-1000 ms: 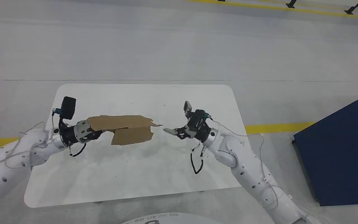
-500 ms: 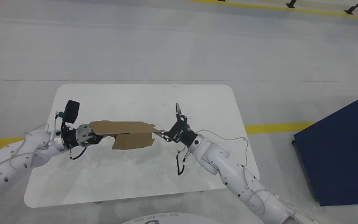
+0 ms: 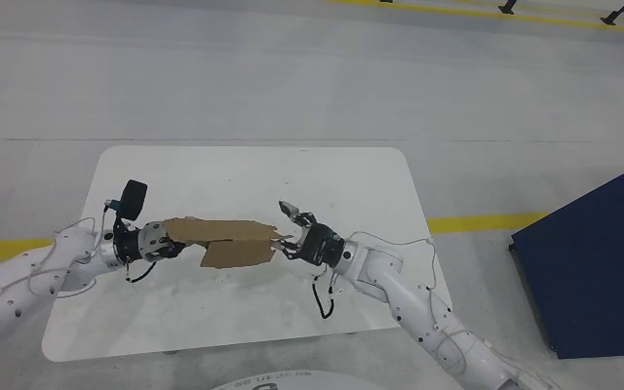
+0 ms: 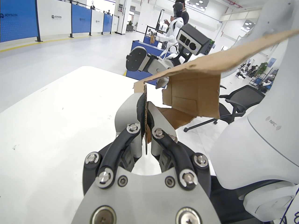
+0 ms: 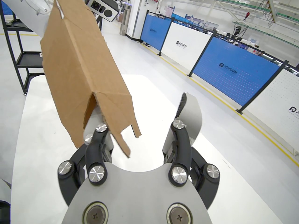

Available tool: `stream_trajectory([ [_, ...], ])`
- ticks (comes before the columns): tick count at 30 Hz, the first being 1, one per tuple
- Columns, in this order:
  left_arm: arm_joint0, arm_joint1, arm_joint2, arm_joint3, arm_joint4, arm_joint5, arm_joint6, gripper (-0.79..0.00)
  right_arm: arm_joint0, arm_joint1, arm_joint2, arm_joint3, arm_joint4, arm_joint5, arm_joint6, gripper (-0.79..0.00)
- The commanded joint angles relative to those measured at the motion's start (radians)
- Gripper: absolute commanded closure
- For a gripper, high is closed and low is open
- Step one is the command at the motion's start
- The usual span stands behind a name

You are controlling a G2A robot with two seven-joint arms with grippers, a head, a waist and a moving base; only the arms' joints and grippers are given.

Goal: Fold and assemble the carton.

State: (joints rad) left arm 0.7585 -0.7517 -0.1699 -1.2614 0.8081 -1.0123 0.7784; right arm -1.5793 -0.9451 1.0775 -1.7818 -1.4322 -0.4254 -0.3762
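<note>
A white table [image 3: 244, 175] with rounded corners is being used as the work surface. It is standing on a pale grey floor [image 3: 292, 78] that is being crossed by a yellow line [image 3: 478, 223]. A dark blue block [image 3: 577, 261] is being shown on the floor off to one side of the table. Blue and white partition panels [image 5: 236, 71] are being seen along the hall, and a black shelf rack [image 5: 14, 47] and a black office chair [image 4: 243, 99] beyond the table's edges.

One table, one carton and two grippers are being counted. The carton [image 3: 229, 241], a brown and partly opened piece of cardboard, is being held above the middle of the table, between the two arms. One end is being pinched by the left gripper [image 4: 146, 117], whose jaws are being pressed tight on a thin edge. The right gripper [image 5: 142, 117] is being held wide at the carton's other end. One of its fingers is being covered by a flap, while the other finger [image 5: 189, 110] is standing apart from the cardboard.
</note>
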Motion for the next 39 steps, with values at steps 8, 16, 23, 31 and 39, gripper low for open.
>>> stream_trajectory([
  [8,0.009,-0.01,0.0,0.029,0.01,0.0,0.012,0.0,0.013,0.001,-0.001,0.011,-0.036,-0.092,-0.02,0.0],
  [16,-0.004,-0.023,0.0,0.052,-0.008,0.0,-0.052,-0.785,0.02,-0.002,0.003,0.022,-0.019,-0.118,-0.013,0.0],
  [23,-0.041,-0.014,-0.024,0.165,0.017,0.0,-0.07,-0.785,0.028,-0.007,0.018,0.039,0.043,-0.118,0.0,0.0],
  [31,0.04,0.087,-0.116,0.093,0.427,0.401,0.044,-0.785,0.047,-0.016,0.029,0.055,0.154,-0.107,0.114,0.0],
  [39,0.154,0.227,-0.174,-0.258,0.749,0.556,0.042,-0.785,0.093,-0.032,0.003,0.071,0.235,-0.09,0.229,0.0],
])
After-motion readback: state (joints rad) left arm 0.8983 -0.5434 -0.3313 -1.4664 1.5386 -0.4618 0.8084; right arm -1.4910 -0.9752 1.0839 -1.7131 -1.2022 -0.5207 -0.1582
